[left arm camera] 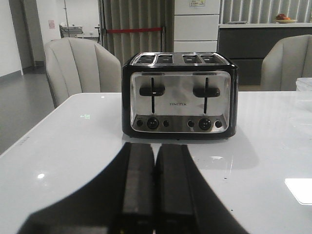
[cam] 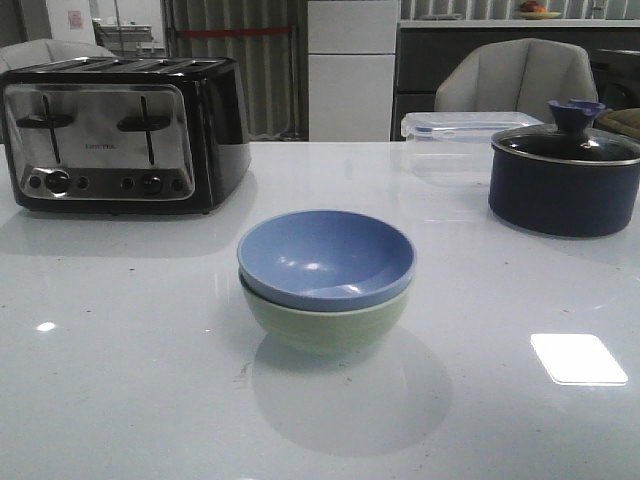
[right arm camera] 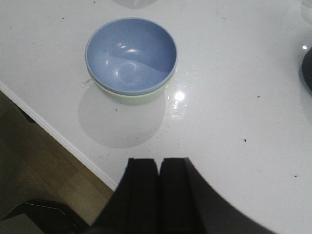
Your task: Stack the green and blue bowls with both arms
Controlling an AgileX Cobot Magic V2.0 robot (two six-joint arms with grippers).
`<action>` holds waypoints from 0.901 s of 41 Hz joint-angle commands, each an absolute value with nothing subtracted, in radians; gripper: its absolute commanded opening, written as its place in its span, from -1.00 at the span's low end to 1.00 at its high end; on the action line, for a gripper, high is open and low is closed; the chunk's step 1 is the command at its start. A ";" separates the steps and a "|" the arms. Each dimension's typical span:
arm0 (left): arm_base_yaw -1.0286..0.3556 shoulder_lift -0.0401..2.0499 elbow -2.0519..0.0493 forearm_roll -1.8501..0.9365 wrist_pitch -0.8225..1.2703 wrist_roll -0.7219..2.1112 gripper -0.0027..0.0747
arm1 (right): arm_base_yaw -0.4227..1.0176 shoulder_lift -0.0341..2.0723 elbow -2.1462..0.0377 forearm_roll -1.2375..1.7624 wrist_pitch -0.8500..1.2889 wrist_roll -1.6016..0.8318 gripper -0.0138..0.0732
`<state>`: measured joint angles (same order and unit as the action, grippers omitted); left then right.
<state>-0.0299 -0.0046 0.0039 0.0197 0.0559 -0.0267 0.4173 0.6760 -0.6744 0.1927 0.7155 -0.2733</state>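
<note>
Blue bowl (cam: 327, 258) nested, slightly tilted, in green bowl (cam: 328, 318) on the bench (cam: 130, 380), ahead of the right claw (right arm camera: 159, 168), both it and the left claw (left arm camera: 155, 161) pinched empty; a careless sweep could probably unseat the stack.

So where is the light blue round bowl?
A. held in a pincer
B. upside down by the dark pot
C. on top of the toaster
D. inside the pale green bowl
D: the light blue round bowl sits nested in the pale green bowl, with no pincer touching it.
</note>
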 commanded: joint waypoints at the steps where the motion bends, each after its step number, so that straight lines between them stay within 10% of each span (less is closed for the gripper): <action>1: -0.026 -0.023 0.011 0.022 -0.037 -0.039 -0.68 | 0.414 0.676 -0.702 0.204 0.648 -0.283 -0.67; 37: -0.026 -0.023 0.011 0.022 -0.037 -0.039 -0.68 | 0.368 0.561 -0.628 0.183 0.558 -0.283 -0.67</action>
<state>-0.0299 -0.0046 0.0039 0.0216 0.0499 -0.0267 0.4014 0.6241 -0.6374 0.1906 0.6834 -0.2733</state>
